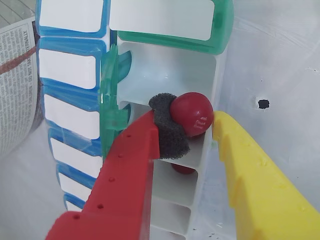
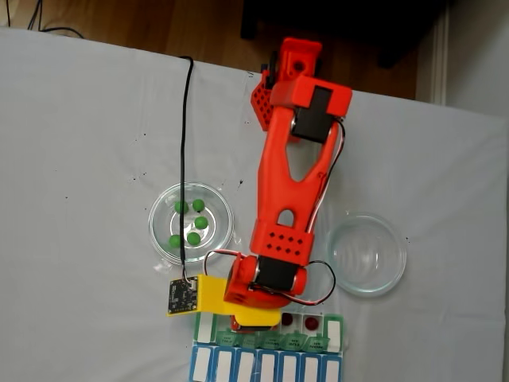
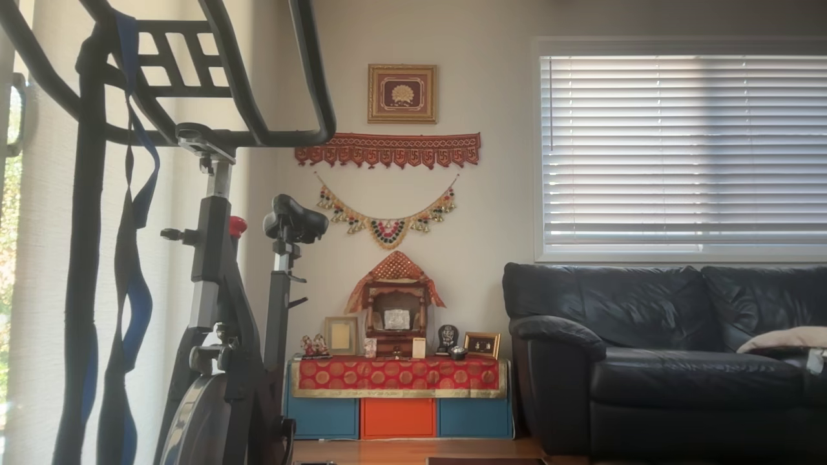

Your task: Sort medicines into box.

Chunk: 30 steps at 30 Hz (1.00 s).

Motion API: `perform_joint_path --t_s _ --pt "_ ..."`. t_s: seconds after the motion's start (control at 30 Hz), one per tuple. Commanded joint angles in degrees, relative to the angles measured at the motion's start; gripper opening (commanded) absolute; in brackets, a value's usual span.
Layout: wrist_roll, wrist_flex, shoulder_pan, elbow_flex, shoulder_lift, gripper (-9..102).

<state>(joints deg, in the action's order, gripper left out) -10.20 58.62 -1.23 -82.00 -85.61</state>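
in the wrist view the claw [image 1: 200,125] holds, between its red finger [image 1: 125,175] and yellow finger [image 1: 260,185], a dark red medicine ball [image 1: 192,112] pressed against the grey foam pad [image 1: 167,130] on the red finger's tip; the ball touches both that pad and the yellow finger. it hangs over an open white compartment of the pill organiser [image 1: 200,70], and a second dark red ball [image 1: 184,169] lies in the compartment below. green lids [image 1: 112,95] stand raised beside a blue-framed row [image 1: 70,70]. in the fixed view the red arm [image 2: 290,183] reaches down to the organiser [image 2: 334,333], two red balls [image 2: 299,321] in open cells; five green balls [image 2: 191,223] sit in a glass dish [image 2: 219,203], another dish [image 2: 366,255] at right on the white table [image 2: 79,143]
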Motion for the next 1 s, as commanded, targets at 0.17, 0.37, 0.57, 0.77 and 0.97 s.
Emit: perform_joint_path --t_s 0.17,0.37,0.57,0.77,0.97 --pt "-1.23 -4.31 -0.97 7.82 -1.49 4" --pt "-1.85 -4.13 -2.81 11.51 -0.62 4" --pt "-1.49 0.35 -4.66 15.12 -0.97 5" --pt "-2.02 3.52 -5.89 18.11 0.00 6" --pt "-2.90 6.68 -6.86 18.02 -1.85 6"
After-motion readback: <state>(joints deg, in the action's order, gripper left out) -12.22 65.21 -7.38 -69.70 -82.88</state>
